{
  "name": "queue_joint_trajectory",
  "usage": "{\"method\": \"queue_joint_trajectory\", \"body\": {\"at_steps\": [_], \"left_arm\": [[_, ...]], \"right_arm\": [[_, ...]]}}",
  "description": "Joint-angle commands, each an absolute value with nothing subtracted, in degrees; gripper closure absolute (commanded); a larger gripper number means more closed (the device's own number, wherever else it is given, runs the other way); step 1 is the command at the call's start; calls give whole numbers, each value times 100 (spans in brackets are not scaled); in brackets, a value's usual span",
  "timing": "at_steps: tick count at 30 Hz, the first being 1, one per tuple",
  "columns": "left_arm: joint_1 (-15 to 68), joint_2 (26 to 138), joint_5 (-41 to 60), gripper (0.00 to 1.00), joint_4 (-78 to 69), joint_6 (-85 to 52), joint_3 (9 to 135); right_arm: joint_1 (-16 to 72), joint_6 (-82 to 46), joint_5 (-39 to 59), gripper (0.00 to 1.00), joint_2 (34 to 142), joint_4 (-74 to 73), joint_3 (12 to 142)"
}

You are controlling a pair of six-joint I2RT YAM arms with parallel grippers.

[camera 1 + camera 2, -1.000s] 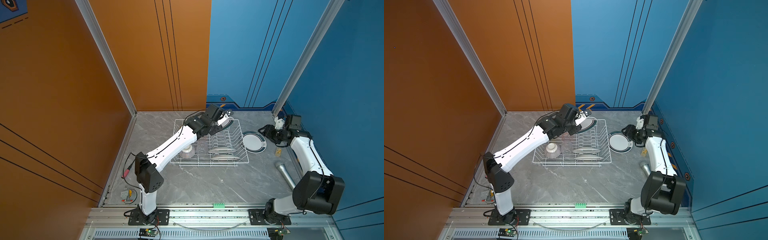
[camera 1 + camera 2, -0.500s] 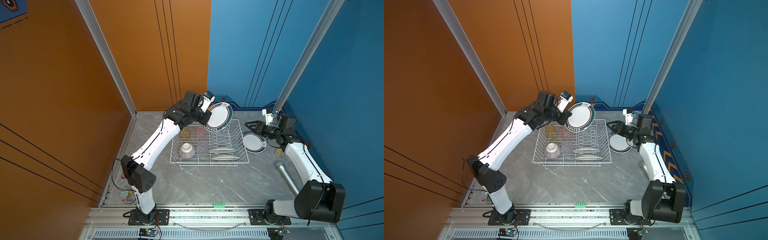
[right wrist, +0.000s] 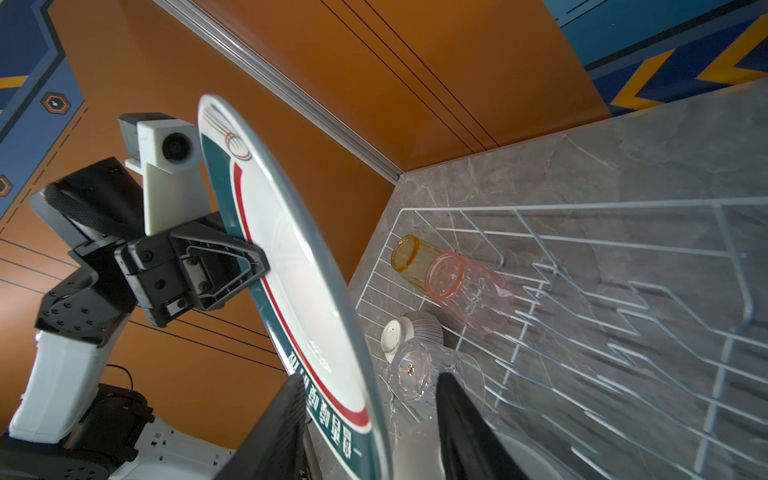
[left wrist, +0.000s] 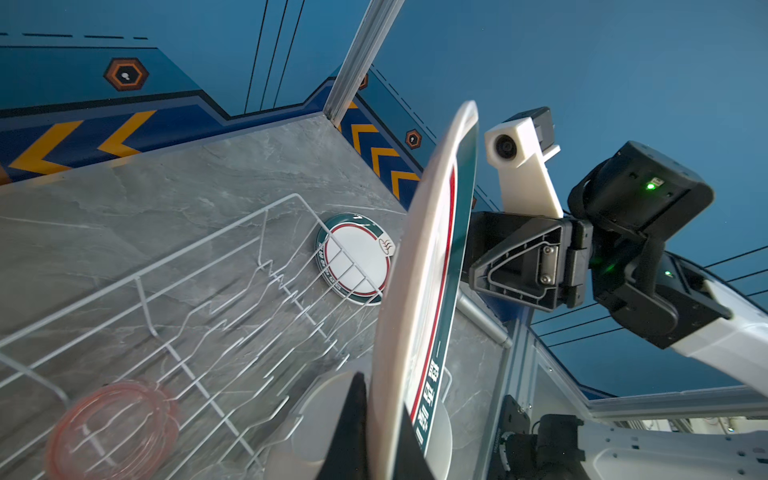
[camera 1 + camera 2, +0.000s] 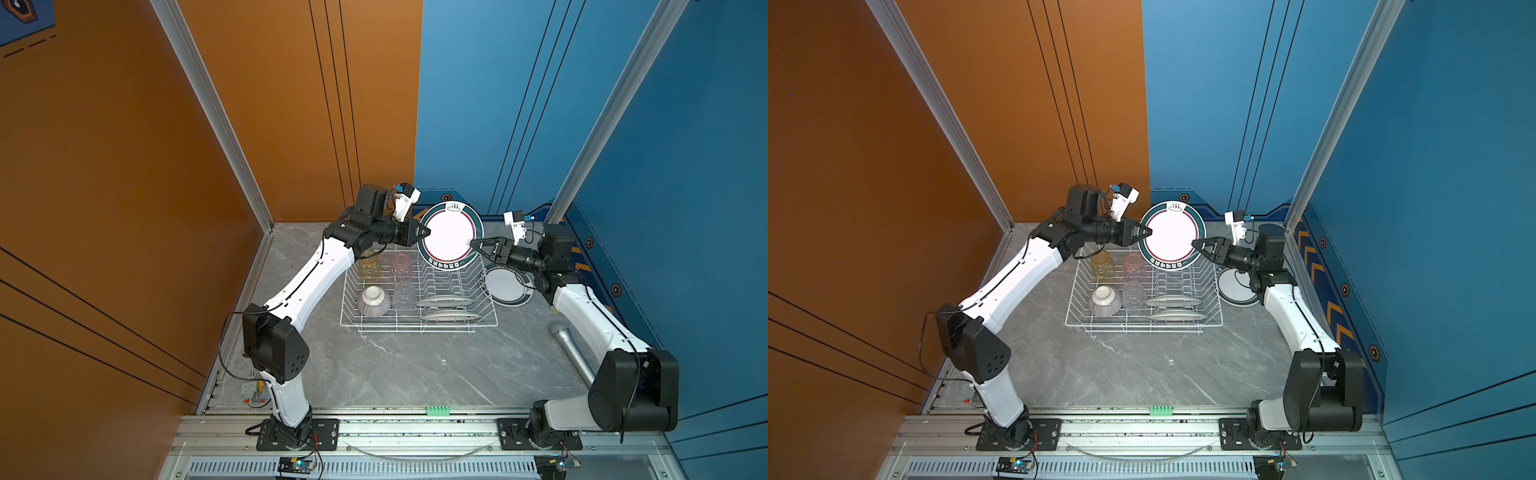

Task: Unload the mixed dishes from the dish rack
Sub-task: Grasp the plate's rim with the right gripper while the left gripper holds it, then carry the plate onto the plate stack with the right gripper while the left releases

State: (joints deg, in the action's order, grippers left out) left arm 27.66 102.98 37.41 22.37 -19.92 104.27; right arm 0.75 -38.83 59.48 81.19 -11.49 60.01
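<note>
1. Left gripper [image 5: 425,232]: clamped tight on the rim of a plate [image 5: 451,237]. In the left wrist view the rim is seen pinched between its fingers [image 4: 353,432].
2. Right gripper [image 5: 474,245]: jaws apart, straddling the opposite rim. In the right wrist view a gap is seen between the plate's back and one finger [image 3: 469,428].
3. Held plate: white centre, red ring, dark green band with printed characters and a steam logo. It is stood on edge with its face toward the top cameras.
4. It is held in the air above the far end of the dish rack [image 5: 415,328], between the two grippers.
5. In the rack: two plates [image 5: 444,301] in the slots, an upturned ribbed bowl [image 5: 374,300], and yellow [image 5: 369,266], pink [image 5: 401,266] and clear [image 5: 404,294] tumblers.
6. One more plate [image 5: 507,286] is laid flat just beside the rack, on the right arm's side.
</note>
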Motion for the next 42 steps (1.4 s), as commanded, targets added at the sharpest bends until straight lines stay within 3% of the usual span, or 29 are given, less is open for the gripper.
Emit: {"method": "queue_joint_trajectory", "body": {"at_steps": [1,7,12,18,24,29,36,42], "left_arm": [[2724,10317,4403,100,812,-2798,10187],[2725,10441,4550,100,406,-3093,10089],[2725,10542,4614,100,350,-3183,10053],[2745,10551,4472,100,621,-3006,10076],[2863,10374,3893,78,1439,-2290,10136],[2876,10212,3512,74,1935,-1829,10082],[3170,9829,2354,74,2664,-735,9822],[3656,9603,1241,71,3008,241,9704]], "right_arm": [[141,-4241,6095,58,8217,-1726,5906],[168,-4667,6131,74,8306,-2317,5830],[167,-4857,6126,100,8324,-2559,5803],[126,-4895,6113,100,8326,-2584,5827],[-106,-5020,5912,100,8306,-2560,5819],[-483,-5042,5738,100,8231,-2371,5792],[-1109,-3540,4698,100,8222,615,6349],[-1951,-3821,4152,100,8315,827,6004]]}}
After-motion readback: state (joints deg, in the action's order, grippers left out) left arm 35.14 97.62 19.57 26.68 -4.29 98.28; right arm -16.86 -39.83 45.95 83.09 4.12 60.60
